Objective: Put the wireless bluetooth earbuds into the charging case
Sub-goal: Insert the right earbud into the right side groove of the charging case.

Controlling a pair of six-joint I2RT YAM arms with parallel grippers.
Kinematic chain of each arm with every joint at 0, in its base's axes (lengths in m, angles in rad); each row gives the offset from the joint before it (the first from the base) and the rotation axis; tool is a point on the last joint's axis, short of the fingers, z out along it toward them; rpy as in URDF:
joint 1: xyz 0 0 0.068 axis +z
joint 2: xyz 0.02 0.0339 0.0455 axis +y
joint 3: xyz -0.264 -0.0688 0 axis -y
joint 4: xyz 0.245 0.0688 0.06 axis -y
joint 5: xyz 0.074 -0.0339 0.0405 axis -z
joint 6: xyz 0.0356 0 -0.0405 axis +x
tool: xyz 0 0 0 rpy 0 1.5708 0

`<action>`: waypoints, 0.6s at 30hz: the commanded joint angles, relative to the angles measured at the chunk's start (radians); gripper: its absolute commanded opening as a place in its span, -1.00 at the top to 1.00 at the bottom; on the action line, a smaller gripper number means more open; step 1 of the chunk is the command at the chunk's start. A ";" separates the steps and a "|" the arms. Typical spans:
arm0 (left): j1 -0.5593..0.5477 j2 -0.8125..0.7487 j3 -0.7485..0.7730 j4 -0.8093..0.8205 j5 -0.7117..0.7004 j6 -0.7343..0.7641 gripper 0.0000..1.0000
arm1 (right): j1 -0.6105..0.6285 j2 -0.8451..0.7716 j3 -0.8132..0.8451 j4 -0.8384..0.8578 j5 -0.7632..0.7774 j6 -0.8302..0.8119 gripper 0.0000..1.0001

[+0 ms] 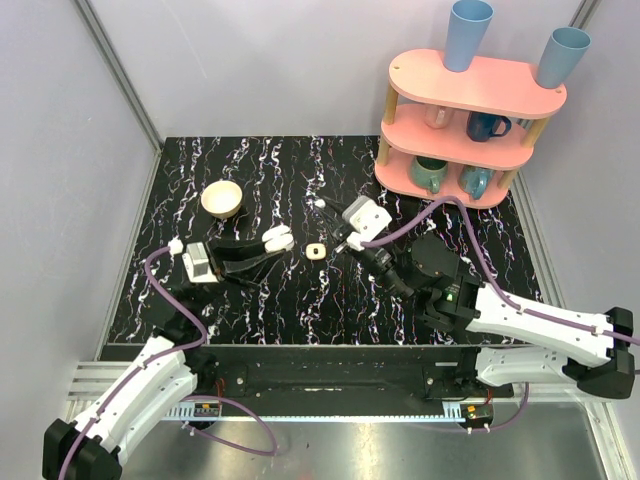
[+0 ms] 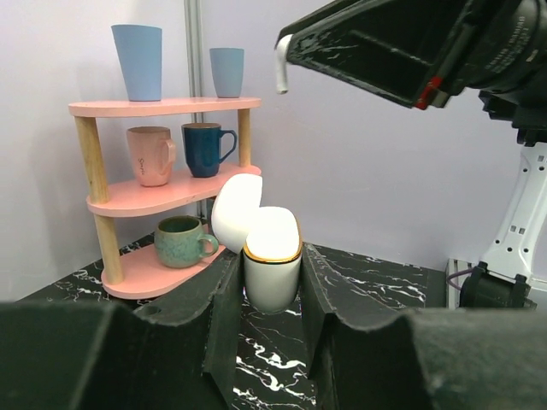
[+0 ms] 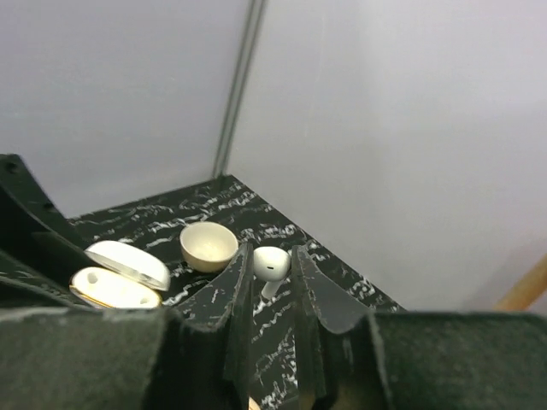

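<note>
Glossy plastic charging case (image 2: 272,265), earbud (image 3: 271,263); marbled black table (image 1: 300,300).

Lilac walls (image 1: 250,60) enclose a black marbled table (image 1: 300,300) with pink shelf (image 1: 500,85).

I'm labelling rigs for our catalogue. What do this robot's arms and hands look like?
The left arm and right arm have white shells with black joints, each trailing a purple cable. The left hand and right hand are matte black, with two angular fingers.
</note>
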 commanded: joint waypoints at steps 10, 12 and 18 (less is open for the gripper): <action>-0.002 0.023 0.073 0.033 -0.072 -0.017 1.00 | 0.094 0.033 0.006 0.110 -0.060 -0.010 0.65; -0.002 0.026 0.078 0.031 -0.070 -0.017 1.00 | 0.104 0.042 0.007 0.111 -0.067 -0.007 0.65; -0.002 0.028 0.084 0.019 -0.078 -0.010 1.00 | 0.112 0.073 0.016 0.110 -0.085 -0.002 0.65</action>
